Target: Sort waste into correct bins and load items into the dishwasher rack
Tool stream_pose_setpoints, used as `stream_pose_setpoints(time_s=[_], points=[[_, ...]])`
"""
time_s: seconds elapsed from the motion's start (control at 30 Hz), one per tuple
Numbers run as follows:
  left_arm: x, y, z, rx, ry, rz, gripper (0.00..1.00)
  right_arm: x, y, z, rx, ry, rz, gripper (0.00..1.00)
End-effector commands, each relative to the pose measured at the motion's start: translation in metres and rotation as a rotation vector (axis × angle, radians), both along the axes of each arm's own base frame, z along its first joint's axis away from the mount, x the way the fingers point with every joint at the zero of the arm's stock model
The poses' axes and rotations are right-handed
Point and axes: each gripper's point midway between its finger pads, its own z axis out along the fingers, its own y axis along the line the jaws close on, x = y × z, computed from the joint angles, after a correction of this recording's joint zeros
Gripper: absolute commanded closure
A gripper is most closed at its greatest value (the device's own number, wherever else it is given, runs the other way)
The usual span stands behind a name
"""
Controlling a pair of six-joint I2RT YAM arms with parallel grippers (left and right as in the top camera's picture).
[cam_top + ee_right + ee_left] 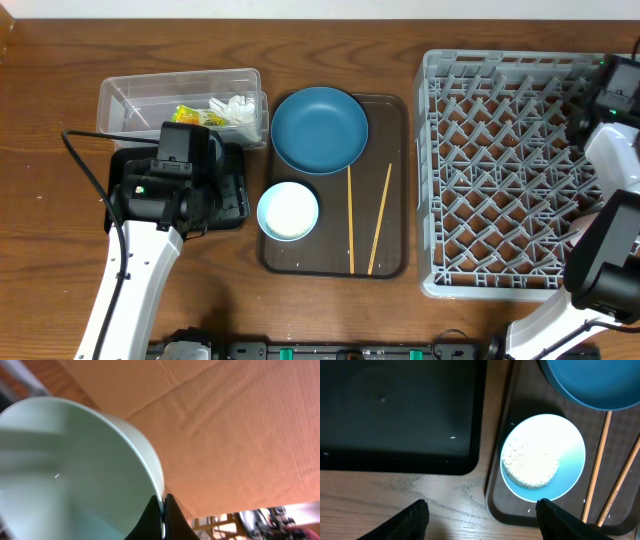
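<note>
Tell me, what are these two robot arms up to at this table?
They are clearing up after a meal. The right claw is pinched shut on the rim of a mint green bowl, near the grey rack. The left claw hangs open between the black tray and a pale blue bowl holding rice. A wrapper and a tissue already lie in the clear tub; the blue dish and chopsticks sit on the brown tray.

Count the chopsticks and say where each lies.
2. The straight chopstick lies on the brown tray beside the pale bowl; the slanted chopstick lies alongside. None seems hidden.
</note>
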Motion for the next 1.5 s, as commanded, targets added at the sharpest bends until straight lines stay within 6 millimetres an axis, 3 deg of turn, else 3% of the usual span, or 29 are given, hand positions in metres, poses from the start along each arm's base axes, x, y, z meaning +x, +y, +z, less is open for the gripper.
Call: stream_pose_setpoints(time_s=[0.0, 0.17, 0.27, 0.4, 0.47, 0.53, 0.67, 0.83, 0.93, 1.03, 1.13, 1.23, 1.37, 1.47], points=[[0.003, 0.002, 0.002, 0.003, -0.009, 0.001, 0.28, 0.028, 0.023, -0.021, 0.087, -0.007, 0.118, 0.99], [0.003, 0.002, 0.002, 0.003, -0.009, 0.001, 0.28, 0.043, 0.051, -0.042, 0.202, 0.020, 0.228, 0.97], [0.003, 0.002, 0.002, 0.002, -0.010, 0.001, 0.28, 0.043, 0.064, -0.053, 0.257, 0.031, 0.250, 0.97], [0.003, 0.002, 0.002, 0.002, -0.010, 0.001, 0.28, 0.036, 0.075, -0.069, 0.339, 0.089, 0.273, 0.87], [0.003, 0.002, 0.002, 0.002, -0.010, 0.001, 0.28, 0.032, 0.077, -0.072, 0.358, 0.105, 0.270, 0.88], [0.003, 0.002, 0.002, 0.002, -0.010, 0.001, 0.28, 0.030, 0.079, -0.072, 0.369, 0.092, 0.260, 0.95], [0.003, 0.002, 0.002, 0.003, -0.009, 0.001, 0.28, 0.033, 0.092, -0.062, 0.458, 0.018, 0.313, 0.93], [0.003, 0.002, 0.002, 0.003, -0.009, 0.001, 0.28, 0.040, 0.124, -0.014, 0.586, -0.151, 0.473, 0.61], [0.003, 0.002, 0.002, 0.002, -0.011, 0.001, 0.28, 0.038, 0.162, 0.010, 0.748, -0.233, 0.625, 0.48], [0.005, 0.001, 0.003, 0.001, -0.020, 0.000, 0.28, 0.027, 0.213, 0.026, 0.970, -0.277, 0.788, 0.44], [0.007, -0.002, 0.004, 0.000, -0.029, -0.011, 0.28, 0.007, 0.253, 0.030, 1.190, -0.297, 0.838, 0.44], [0.009, -0.009, 0.005, -0.002, -0.043, -0.038, 0.28, -0.013, 0.277, 0.024, 1.343, -0.254, 0.826, 0.42], [0.008, -0.027, 0.002, -0.002, -0.037, -0.102, 0.28, -0.039, 0.284, 0.012, 1.421, -0.171, 0.744, 0.41], [0.004, -0.044, -0.004, -0.001, -0.014, -0.158, 0.28, -0.047, 0.287, 0.008, 1.451, -0.146, 0.722, 0.41]])
